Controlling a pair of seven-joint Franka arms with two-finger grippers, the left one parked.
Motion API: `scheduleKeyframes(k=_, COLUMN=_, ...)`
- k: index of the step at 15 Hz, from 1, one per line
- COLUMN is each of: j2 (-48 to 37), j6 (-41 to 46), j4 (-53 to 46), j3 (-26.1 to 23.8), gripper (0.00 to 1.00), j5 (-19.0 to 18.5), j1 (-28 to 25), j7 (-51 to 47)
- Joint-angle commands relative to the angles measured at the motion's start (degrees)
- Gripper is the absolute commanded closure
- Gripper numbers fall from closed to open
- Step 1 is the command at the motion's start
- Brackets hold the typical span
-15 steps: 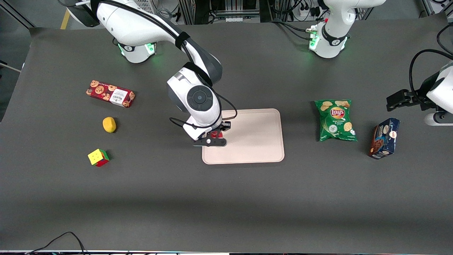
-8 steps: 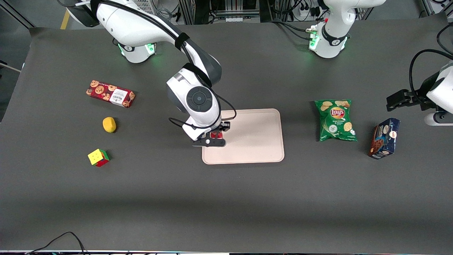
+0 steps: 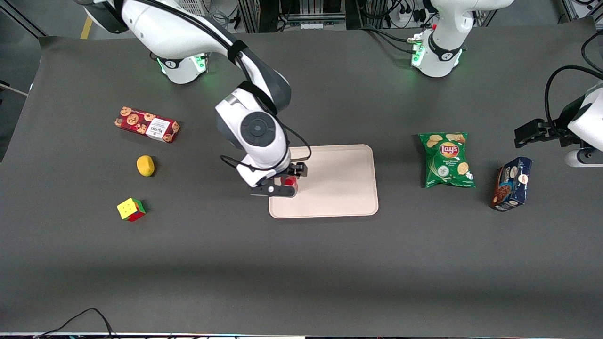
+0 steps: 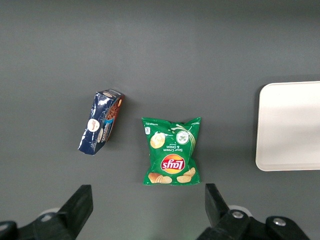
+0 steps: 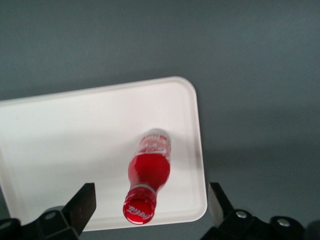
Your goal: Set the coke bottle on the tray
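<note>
Front view: a dark grey desk (image 3: 301, 263) holds a pale beige-pink tray (image 3: 339, 188) near its middle. The right arm's hand (image 3: 285, 181) hovers over the tray edge nearest the working arm's end of the desk, with a coke bottle (image 3: 289, 181) showing red between its fingers.

Right wrist view: the coke bottle (image 5: 148, 177) stands upright on the tray (image 5: 65, 150), close to a rounded corner. The hand (image 5: 150, 210) is released, its fingers (image 5: 82, 205) spread wide and well apart from the bottle.

Left wrist view: the tray's edge (image 4: 290, 125) shows beside a green Lay's chip bag (image 4: 171, 151).
</note>
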State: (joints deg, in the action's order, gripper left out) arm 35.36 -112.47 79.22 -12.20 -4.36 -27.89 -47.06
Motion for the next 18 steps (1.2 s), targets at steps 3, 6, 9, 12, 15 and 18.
scheduleKeyframes(k=3, j2=-13.3, j6=6.1, j4=3.5, j3=-0.6, gripper=0.00, j5=0.8, j1=8.5, j7=8.3)
scheduleKeyframes(k=6, j2=-21.1, j6=6.8, j4=8.2, j3=0.1, gripper=0.00, j5=2.2, j1=13.1, j7=15.0)
scheduleKeyframes(k=9, j2=-29.8, j6=7.8, j4=15.6, j3=4.0, gripper=0.00, j5=3.0, j1=15.9, j7=24.2)
scheduleKeyframes(k=12, j2=-36.6, j6=9.2, j4=21.8, j3=10.9, gripper=0.00, j5=5.8, j1=15.9, j7=32.4)
scheduleKeyframes(k=15, j2=-40.0, j6=12.1, j4=23.9, j3=17.4, gripper=0.00, j5=6.4, j1=15.9, j7=40.4)
scheduleKeyframes(k=18, j2=-43.8, j6=13.1, j4=28.1, j3=20.9, gripper=0.00, j5=6.4, j1=15.9, j7=44.8)
